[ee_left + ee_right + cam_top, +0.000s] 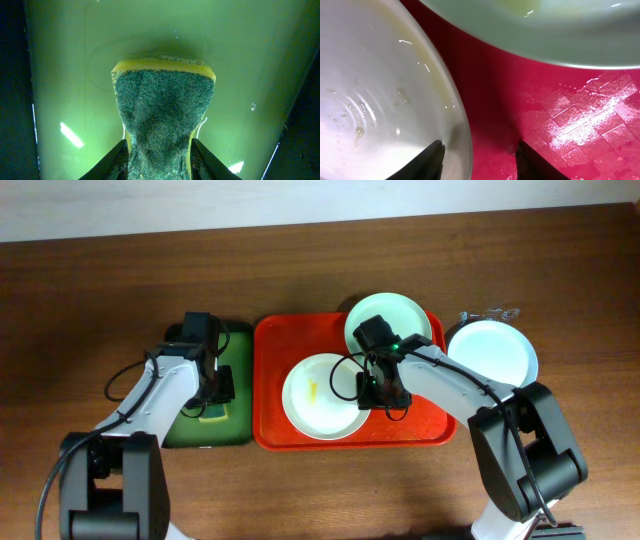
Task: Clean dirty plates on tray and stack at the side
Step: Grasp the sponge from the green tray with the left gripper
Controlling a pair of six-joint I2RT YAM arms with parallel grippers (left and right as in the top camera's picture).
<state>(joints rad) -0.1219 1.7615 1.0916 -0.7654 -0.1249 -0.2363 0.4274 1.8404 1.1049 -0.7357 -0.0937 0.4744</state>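
Observation:
On the red-orange tray [275, 435] lies a plate [318, 408] with a yellow smear at its centre. A second plate [395, 318] rests at the tray's far right corner. A third plate [492, 352] lies on the table to the right of the tray. My right gripper [373, 388] is open and straddles the right rim of the smeared plate. In the right wrist view [479, 155] one finger is over the plate [370, 100] and the other is over the wet tray [565, 120]. My left gripper [212, 392] is shut on a green and yellow sponge [162, 105].
The sponge sits in a narrow dark green tray [190, 428] left of the red tray, with shallow wet film on its floor [65, 75]. The second plate's rim [545, 30] lies close ahead of the right gripper. Brown wooden table all round.

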